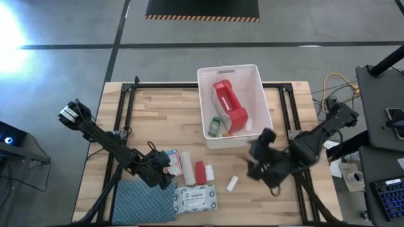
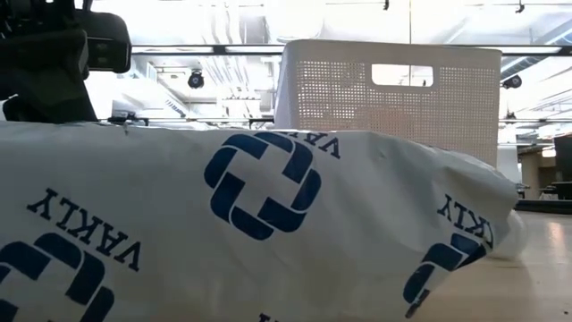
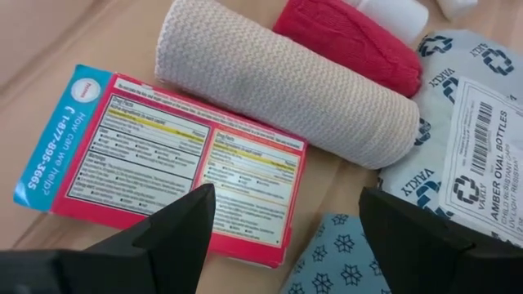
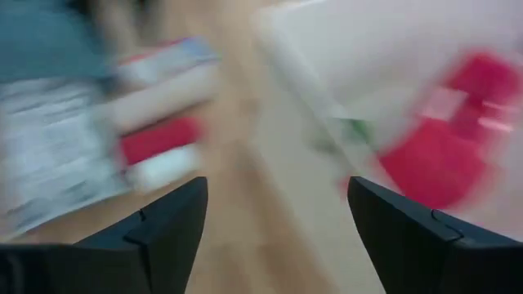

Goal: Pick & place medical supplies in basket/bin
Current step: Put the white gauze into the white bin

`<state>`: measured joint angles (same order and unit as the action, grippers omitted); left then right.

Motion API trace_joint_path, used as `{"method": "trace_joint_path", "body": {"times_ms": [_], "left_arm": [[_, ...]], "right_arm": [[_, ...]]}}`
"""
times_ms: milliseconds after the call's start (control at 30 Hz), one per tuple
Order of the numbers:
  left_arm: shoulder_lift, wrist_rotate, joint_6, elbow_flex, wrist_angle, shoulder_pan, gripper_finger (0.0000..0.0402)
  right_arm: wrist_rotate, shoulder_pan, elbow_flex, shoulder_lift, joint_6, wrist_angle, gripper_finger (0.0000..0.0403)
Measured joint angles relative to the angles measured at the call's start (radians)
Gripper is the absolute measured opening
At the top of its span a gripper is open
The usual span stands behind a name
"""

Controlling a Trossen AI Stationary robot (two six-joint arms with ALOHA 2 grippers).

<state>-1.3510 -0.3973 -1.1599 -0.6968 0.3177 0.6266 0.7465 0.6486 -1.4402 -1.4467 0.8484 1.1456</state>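
Observation:
The white slotted bin [image 1: 259, 94] stands at the table's middle far side and holds the red-and-white pouch [image 1: 228, 101] and a green-capped bottle [image 1: 216, 126]. Near the front edge lie a small red-and-blue box [image 3: 163, 159], a beige roll [image 3: 286, 82], a red roll [image 3: 351, 37], a small white bottle [image 1: 209, 171] and the white packet labelled amber oval bottles. A small white item [image 1: 232, 183] lies apart to the right. My left gripper [image 3: 286, 196] is open just above the box's near end. My right gripper [image 1: 251, 165] is open and empty, right of the rolls and in front of the bin.
A blue-grey patterned cloth [image 1: 144, 202] lies at the front left, beside the packet. In the low view the packet [image 2: 268, 224] fills the foreground, with the bin [image 2: 393, 89] behind it. Bare wood shows left of the bin and at the front right.

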Motion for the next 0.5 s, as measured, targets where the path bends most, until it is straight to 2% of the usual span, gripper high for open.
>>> {"method": "trace_joint_path", "body": {"times_ms": [133, 233, 333, 500], "left_arm": [[0.0, -0.004, 0.0, 0.011, 0.001, 0.0, 0.0281], [0.0, -0.004, 0.0, 0.02, 0.0, 0.0, 0.0281], [0.0, -0.004, 0.0, 0.023, 0.0, 0.0, 0.0281], [0.0, -0.005, 0.0, 0.015, -0.002, 0.0, 0.0281]], "right_arm": [[-0.207, 0.059, 0.003, -0.031, -0.206, -0.142, 0.0286], [-0.316, 0.092, 0.011, -0.117, -0.356, -0.14, 0.0286], [-0.332, 0.091, 0.014, -0.218, -0.5, -0.145, 0.0287], [-0.35, 0.039, 0.016, -0.371, -0.586, -0.224, 0.0282]]}}
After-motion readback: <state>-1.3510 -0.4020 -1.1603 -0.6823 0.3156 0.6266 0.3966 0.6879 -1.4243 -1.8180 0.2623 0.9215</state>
